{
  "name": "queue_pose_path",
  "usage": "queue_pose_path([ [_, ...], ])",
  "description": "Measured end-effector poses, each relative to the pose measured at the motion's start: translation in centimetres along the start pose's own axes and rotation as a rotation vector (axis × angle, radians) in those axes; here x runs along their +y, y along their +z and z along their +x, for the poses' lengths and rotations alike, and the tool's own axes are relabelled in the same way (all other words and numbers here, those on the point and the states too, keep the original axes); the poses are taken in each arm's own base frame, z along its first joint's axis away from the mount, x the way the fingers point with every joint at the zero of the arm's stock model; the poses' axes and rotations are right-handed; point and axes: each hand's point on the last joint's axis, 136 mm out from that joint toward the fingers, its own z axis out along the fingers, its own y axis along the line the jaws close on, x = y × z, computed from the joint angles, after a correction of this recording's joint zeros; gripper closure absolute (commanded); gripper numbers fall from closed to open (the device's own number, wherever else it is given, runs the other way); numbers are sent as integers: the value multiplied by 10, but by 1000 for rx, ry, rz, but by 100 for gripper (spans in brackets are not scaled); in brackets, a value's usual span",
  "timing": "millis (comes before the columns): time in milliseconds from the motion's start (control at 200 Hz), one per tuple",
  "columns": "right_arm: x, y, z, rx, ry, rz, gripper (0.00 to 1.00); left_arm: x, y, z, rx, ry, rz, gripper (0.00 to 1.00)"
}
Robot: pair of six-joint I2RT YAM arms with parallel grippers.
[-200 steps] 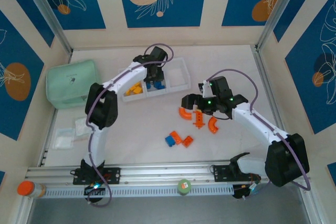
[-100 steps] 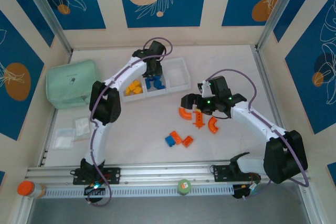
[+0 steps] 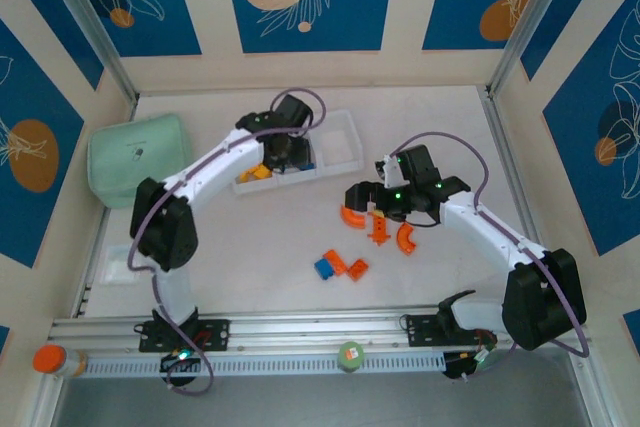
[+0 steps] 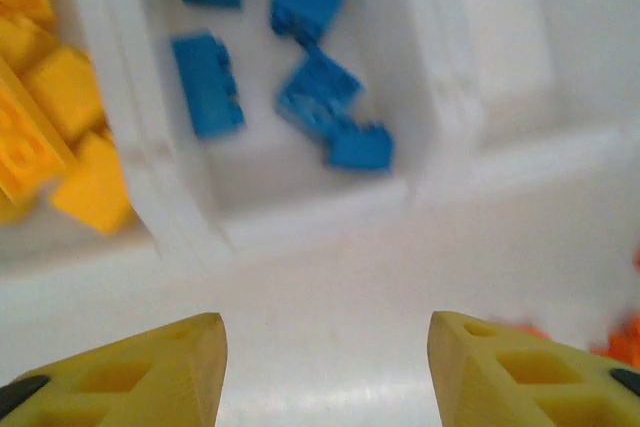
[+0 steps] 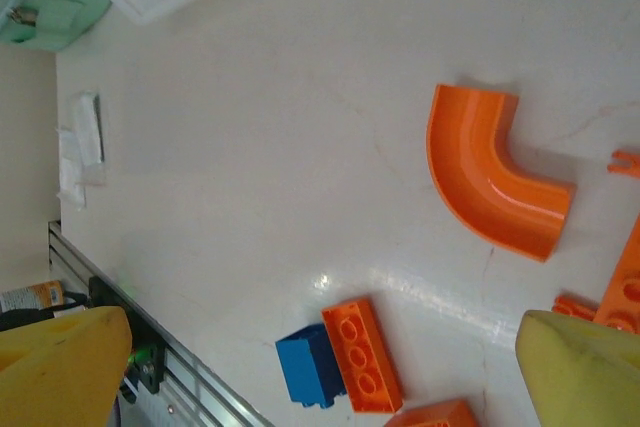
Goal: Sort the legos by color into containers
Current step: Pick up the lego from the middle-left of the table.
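Left gripper (image 4: pixel 325 342) open, empty, above blue compartment (image 4: pixel 300 182). Right gripper (image 5: pixel 320 332) wide open: should centre over orange arch (image 5: pixel 495 187) before closing.

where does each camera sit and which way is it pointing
Top external: above, behind the arms, looking down; both arms show, left gripper over the translucent white three-compartment tray, right gripper mid-table.
Left wrist: on the left arm, looking down at the tray's blue bricks; own yellow fingers at the bottom.
Right wrist: on the right arm, looking down across the table at a curved orange arch brick; yellow fingers in the lower corners.
Shared: top and right wrist both show that arch.
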Motion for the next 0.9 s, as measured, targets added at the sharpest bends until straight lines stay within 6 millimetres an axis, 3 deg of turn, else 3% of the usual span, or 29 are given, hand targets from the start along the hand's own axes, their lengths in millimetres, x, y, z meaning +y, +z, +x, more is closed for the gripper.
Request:
queue_pose_path([
  [245,2,-1,41,91,-10,-17,1,-24,-12,115,167,86,47,36],
  [440,-10,4,82,167,14,-8,1,-28,-11,181,263,23,50,32],
  [615,-19,5,97,178,38,-2,1,-40,-9,218,298,-80,57,25],
  [770,-23,2,92,138,43,-16,1,-57,-3,229,303,-180,81,23],
  [900,-28,-1,85,98,62,-26,1,-58,10,238,320,-235,43,24],
])
